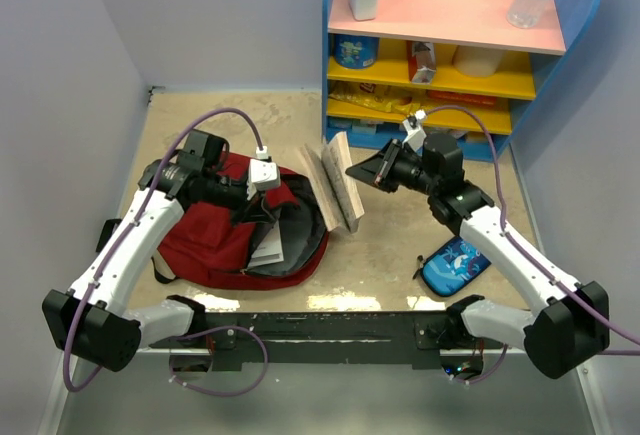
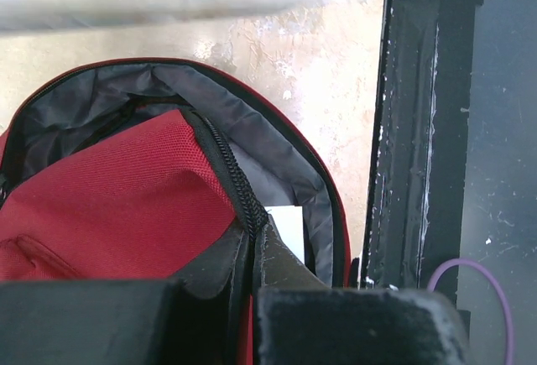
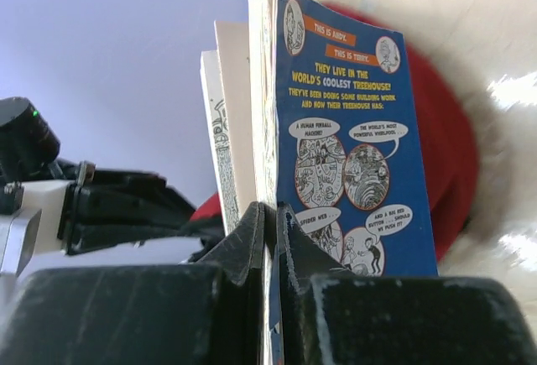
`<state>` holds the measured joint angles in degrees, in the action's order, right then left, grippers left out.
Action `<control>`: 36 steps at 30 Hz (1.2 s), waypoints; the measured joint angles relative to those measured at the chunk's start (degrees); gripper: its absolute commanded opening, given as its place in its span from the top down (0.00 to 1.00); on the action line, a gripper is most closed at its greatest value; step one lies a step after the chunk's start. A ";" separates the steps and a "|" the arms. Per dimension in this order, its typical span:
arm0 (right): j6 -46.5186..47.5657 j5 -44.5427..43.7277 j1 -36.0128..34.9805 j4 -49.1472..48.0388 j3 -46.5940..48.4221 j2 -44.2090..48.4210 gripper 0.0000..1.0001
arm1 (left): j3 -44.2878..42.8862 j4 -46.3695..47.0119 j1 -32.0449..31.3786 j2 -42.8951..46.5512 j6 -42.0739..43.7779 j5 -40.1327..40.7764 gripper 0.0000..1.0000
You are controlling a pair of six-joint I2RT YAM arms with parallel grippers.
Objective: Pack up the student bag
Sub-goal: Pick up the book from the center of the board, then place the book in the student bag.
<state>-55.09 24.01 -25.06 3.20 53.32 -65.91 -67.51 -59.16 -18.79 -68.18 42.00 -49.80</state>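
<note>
Red fabric marks the bag [image 1: 200,245], which lies flat on the table [image 1: 390,245] in front of the left arm, its mouth turned toward the middle and gaping open. In the left wrist view the black zip [image 2: 226,164] runs along the lifted flap, grey lining [image 2: 277,155] shows beneath it, and a white sheet [image 2: 287,222] already sits inside. The left gripper [image 2: 254,235] is clamped on the flap's edge at the zip and holds the mouth up and open. Just right of the opening, the right gripper [image 3: 270,218] pinches a paperback book [image 3: 352,130] by its lower edge, jaws tight on the pages; the book stands upright, blue back cover toward the wrist camera, pages fanned a little. Seen from above, the book [image 1: 338,190] is close beside the bag's rim but not yet inside it. The step in hand looks like loading the book. The next move calls for keeping it upright and lowering it into the opening beside the raised flap, while the left gripper [image 1: 262,205] keeps the mouth wide; loose pages could catch on the zip or the lining. Further out, a small blue pouch [image 1: 455,265] lies on the table near the right arm, well apart from the bag, and a blue-and-yellow shelf [image 1: 440,75] stands at the far right.
</note>
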 measured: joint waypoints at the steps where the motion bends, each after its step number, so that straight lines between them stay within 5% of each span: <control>1: -1.70 1.27 -0.04 -1.31 -1.33 0.09 1.00 | -0.17 -0.02 0.00 0.02 -0.22 0.13 1.00; 15: -23.32 5.46 -6.99 -26.25 -15.19 3.34 1.00 | -1.86 -0.20 0.02 0.09 -0.94 0.74 1.00; 24: -26.99 3.54 -16.22 -39.19 -18.95 -13.33 1.00 | -2.43 -0.46 0.02 0.20 -1.05 1.27 1.00; 26: -26.99 2.51 -16.11 -39.34 -20.09 -17.27 0.93 | -2.43 -0.46 0.02 0.33 -1.05 1.27 1.00; 30: -24.98 2.16 -15.30 -38.62 -19.34 -19.74 0.63 | -2.43 -0.61 0.02 0.85 -0.98 1.66 1.00; 34: -17.62 0.57 -13.75 -30.97 -16.09 -19.19 0.59 | -2.47 -1.25 0.02 1.33 -0.87 1.88 1.00; 36: -13.75 -0.24 -12.15 -25.77 -14.23 -18.36 0.49 | -2.47 -1.49 0.02 1.36 -0.85 1.99 1.00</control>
<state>-68.84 23.77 -37.21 -22.57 39.09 -84.27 -69.97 -60.64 -18.76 -66.83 41.15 -47.81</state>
